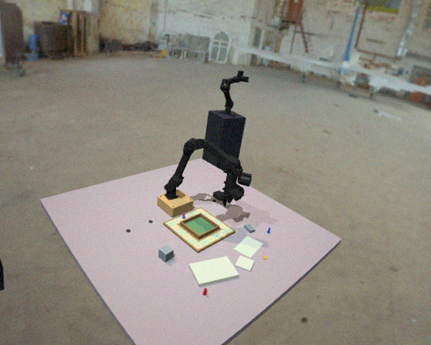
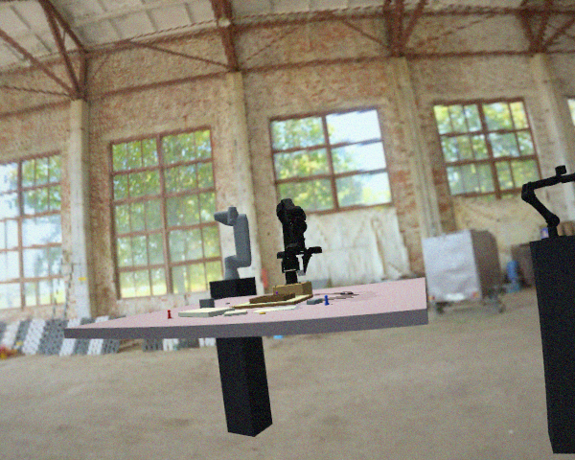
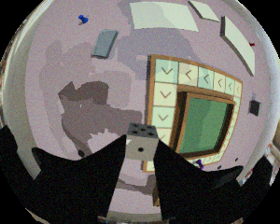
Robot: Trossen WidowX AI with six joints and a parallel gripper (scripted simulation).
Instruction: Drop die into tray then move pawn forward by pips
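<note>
My gripper (image 1: 227, 203) (image 3: 140, 141) is shut on the grey-white die (image 3: 141, 148) and holds it in the air beside the board, on the side away from the grey cube. In the wrist view one face of the die shows one pip and another shows several. The board (image 1: 187, 236) (image 3: 165, 94) has a ring of pale squares with arrows around the dice tray (image 1: 200, 225) (image 3: 205, 123), whose green floor is empty. The purple pawn (image 1: 183, 215) (image 2: 277, 292) (image 3: 199, 163) stands on the ring of squares, on the side near the arm's wooden base.
A grey slab (image 1: 249, 228) (image 3: 105, 43), a blue pawn (image 1: 269, 230) (image 2: 326, 300) (image 3: 83, 19) and a yellow piece (image 1: 265, 257) lie beyond the board. A grey cube (image 1: 166, 253) (image 3: 255, 107), pale panels (image 1: 213, 271) and a red pawn (image 1: 205, 292) (image 2: 169, 313) are also on the table.
</note>
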